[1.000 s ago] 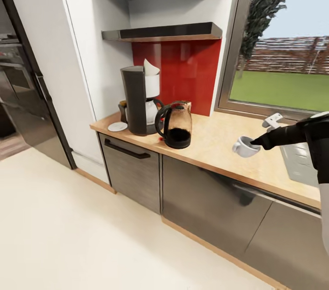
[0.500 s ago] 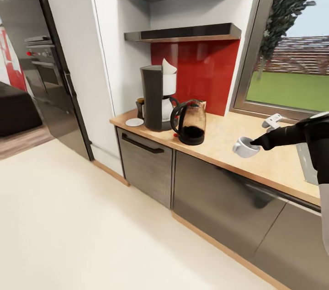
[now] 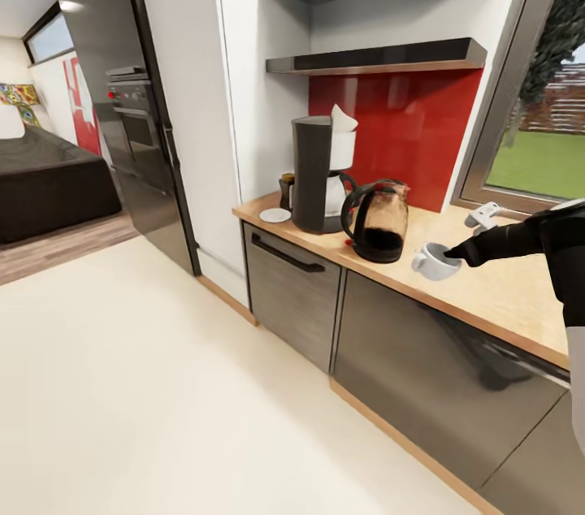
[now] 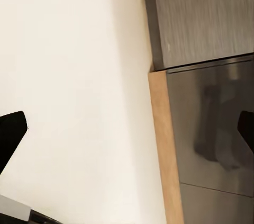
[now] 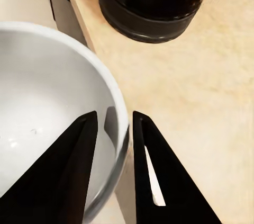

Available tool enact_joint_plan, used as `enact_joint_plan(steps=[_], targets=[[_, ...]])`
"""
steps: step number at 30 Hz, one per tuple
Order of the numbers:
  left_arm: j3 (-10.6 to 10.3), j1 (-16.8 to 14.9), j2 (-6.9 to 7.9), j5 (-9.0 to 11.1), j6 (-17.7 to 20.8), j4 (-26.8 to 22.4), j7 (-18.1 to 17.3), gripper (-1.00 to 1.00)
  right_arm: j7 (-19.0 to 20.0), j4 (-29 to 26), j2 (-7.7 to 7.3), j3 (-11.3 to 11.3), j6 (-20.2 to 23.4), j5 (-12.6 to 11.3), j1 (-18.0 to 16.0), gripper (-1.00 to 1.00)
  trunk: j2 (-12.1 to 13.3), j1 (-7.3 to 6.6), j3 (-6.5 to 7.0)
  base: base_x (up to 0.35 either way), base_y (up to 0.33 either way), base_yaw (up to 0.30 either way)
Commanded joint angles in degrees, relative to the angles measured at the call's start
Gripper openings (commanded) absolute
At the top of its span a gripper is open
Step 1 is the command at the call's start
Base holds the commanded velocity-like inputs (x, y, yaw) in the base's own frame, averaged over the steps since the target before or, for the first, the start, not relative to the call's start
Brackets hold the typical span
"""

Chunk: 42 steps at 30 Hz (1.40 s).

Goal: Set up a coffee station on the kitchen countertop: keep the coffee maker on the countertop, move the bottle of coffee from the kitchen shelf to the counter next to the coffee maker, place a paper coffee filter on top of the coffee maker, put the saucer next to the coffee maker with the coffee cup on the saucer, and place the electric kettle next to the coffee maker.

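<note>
1. Cup [image 3: 435, 261] first: the small white coffee cup hangs in the air over the front part of the kitchen countertop [image 3: 496, 296], carried by the right gripper [image 3: 449, 253] at the end of a black arm reaching in from the right.
2. From the right wrist view, the two black fingers [image 5: 79, 166] pinch the cup's [image 5: 47, 123] rim, one inside the bowl and one outside, so the gripper [image 5: 114, 128] is clamped on the cup wall.
3. Just beyond the cup stands the electric kettle [image 3: 378, 220], a clear glass dome on a black base, its dark base [image 5: 145, 17] close ahead of the fingers in the right wrist view.
4. Touching or nearly touching the kettle on its far side is the tall dark coffee maker [image 3: 313, 174], with the white paper coffee filter [image 3: 341, 120] sticking up from its top.
5. The white saucer [image 3: 275, 215] lies flat on the counter at the corner end, just beside the coffee maker and well apart from the cup.
6. A small dark bottle of coffee [image 3: 287, 188] stands on the counter behind the saucer, tucked against the coffee maker.
7. The thin black kitchen shelf [image 3: 382, 58] runs above the red back panel [image 3: 414, 133].
8. The left gripper's [image 4: 127, 128] black fingertips [image 4: 10, 134] sit wide apart at the picture's edges, over the pale floor [image 4: 74, 75] and a grey cabinet front [image 4: 211, 128], holding nothing.
</note>
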Motion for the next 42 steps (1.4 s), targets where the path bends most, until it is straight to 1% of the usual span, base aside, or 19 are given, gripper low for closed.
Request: enact_joint_plan(steps=[1,19,26,32,37,42], targets=[[-0.02,-0.01,0.00,0.27,0.45,-0.04,-0.15,1.00,0.63,-0.08,0.00,-0.04,0.56,0.50,-0.04,-1.00,-0.03,0.00,-0.05,0.000,0.000,0.273],[-0.02,-0.02,0.00,0.27,0.52,-0.04,-0.15,1.00,0.63,-0.14,0.09,0.05,0.56,0.47,-0.04,-1.00,-0.03,0.00,-0.05,0.002,0.000,0.273],[-0.02,0.00,0.00,0.27,0.59,-0.04,-0.15,1.00,0.63,-0.08,0.12,0.04,0.56,0.42,-0.04,-1.00,-0.03,0.00,-0.05,0.249,0.019,0.273],[-0.02,0.00,0.00,0.27,0.68,-0.04,-0.15,1.00,0.63,-0.07,0.11,0.03,0.56,0.42,-0.04,-1.00,-0.03,0.00,-0.05,0.287,0.142,0.264],[-0.09,0.02,0.00,0.27,0.72,-0.04,-0.15,1.00,0.63,-0.06,0.12,-0.02,0.56,0.49,-0.04,-1.00,-0.03,0.00,-0.05,0.071,0.224,0.060],[-0.10,0.02,0.00,0.27,0.65,-0.04,-0.15,1.00,0.63,-0.08,0.12,-0.03,0.62,0.55,-0.04,-1.00,-0.03,0.00,-0.05,0.012,0.049,0.007]])
